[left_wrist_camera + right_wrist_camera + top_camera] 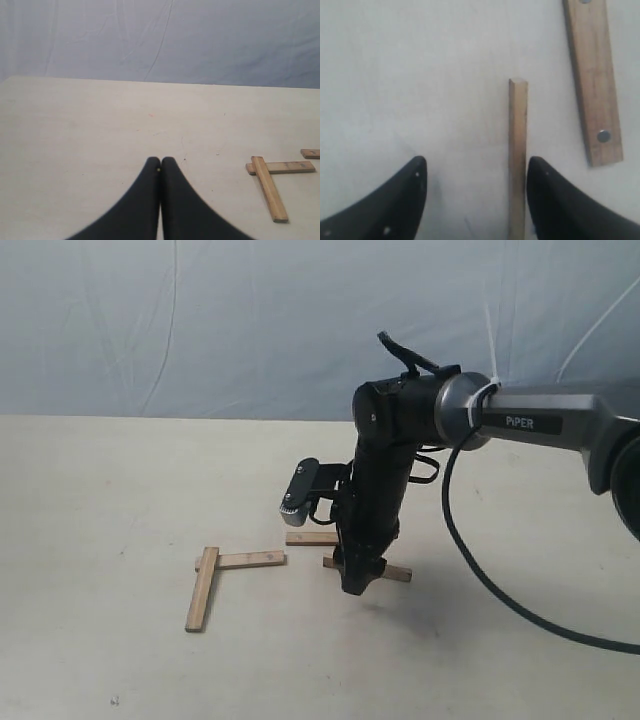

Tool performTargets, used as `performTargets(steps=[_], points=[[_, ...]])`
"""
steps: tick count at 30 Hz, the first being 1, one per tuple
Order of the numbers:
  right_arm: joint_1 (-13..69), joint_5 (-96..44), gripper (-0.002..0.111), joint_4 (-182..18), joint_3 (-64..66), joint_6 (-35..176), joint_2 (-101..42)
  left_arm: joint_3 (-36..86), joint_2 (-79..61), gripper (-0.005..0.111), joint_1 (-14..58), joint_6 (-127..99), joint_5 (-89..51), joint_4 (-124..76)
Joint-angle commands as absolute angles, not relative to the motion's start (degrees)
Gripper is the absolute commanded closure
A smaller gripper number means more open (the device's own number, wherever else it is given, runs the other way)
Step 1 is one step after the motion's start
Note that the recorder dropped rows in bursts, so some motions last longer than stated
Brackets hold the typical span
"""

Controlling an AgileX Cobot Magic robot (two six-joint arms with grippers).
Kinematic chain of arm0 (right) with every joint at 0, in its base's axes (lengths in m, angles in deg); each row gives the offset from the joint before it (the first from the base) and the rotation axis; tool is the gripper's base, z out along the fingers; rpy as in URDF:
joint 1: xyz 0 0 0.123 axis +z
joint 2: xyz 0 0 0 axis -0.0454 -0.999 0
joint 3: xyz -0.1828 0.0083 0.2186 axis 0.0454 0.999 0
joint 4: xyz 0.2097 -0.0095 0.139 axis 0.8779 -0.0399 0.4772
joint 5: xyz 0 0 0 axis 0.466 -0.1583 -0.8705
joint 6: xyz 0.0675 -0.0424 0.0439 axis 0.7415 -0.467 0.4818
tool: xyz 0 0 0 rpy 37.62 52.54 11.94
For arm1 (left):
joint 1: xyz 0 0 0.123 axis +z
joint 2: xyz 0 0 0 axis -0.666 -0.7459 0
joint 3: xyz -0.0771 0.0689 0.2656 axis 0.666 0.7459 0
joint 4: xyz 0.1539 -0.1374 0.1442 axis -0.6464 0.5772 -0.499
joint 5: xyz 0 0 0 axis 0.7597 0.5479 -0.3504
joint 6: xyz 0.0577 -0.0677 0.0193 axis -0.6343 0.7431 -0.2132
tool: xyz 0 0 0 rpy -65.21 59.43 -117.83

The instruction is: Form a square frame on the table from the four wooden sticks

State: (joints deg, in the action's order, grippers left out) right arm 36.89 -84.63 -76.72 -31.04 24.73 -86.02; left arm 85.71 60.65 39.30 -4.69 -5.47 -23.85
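Observation:
Four wooden sticks lie on the pale table (100,500). Two overlap in a T shape: one (202,588) points toward the front, one (245,560) lies across its far end. A third stick (312,538) lies just behind my right gripper (360,580). The fourth stick (397,573) is under that gripper. In the right wrist view the gripper (476,165) is open, with the fourth stick (518,150) on edge between the fingers, close to one finger (555,200). The third stick (592,80) lies flat beside it. My left gripper (160,162) is shut and empty, well apart from the T pair (269,187).
A wrinkled blue-grey backdrop (200,320) rises behind the table's far edge. The right arm's black cable (470,560) loops over the table to the right of the sticks. Bare table stretches to the left and front.

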Motion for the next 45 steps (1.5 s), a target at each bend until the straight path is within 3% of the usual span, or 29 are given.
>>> performTargets(steps=[1,18,30,40,42,45], points=[[36.60,-87.72,0.053,-75.30,-31.69,25.28,-85.36,85.88,60.95,0.107,39.31,-4.75,-5.32,-24.19],[36.92,-90.29,0.053,-71.86,-30.48,26.39,-84.76,85.88,60.95,0.107,39.31,-4.75,-5.32,-24.19],[29.50,-85.08,0.053,-68.68,-30.48,29.54,-84.25,85.88,60.95,0.107,39.31,-4.75,-5.32,-24.19],[28.42,-83.99,0.053,-65.51,-30.48,29.54,-86.07,85.88,60.95,0.107,39.31,-4.75,-5.32,-24.19],[28.42,-82.75,0.060,-65.40,-30.48,29.66,-86.57,85.88,60.95,0.107,39.31,-4.75,-5.32,-24.19],[28.42,-83.33,0.079,-63.99,-30.48,29.80,-87.20,85.88,60.95,0.107,39.31,-4.75,-5.32,-24.19]])
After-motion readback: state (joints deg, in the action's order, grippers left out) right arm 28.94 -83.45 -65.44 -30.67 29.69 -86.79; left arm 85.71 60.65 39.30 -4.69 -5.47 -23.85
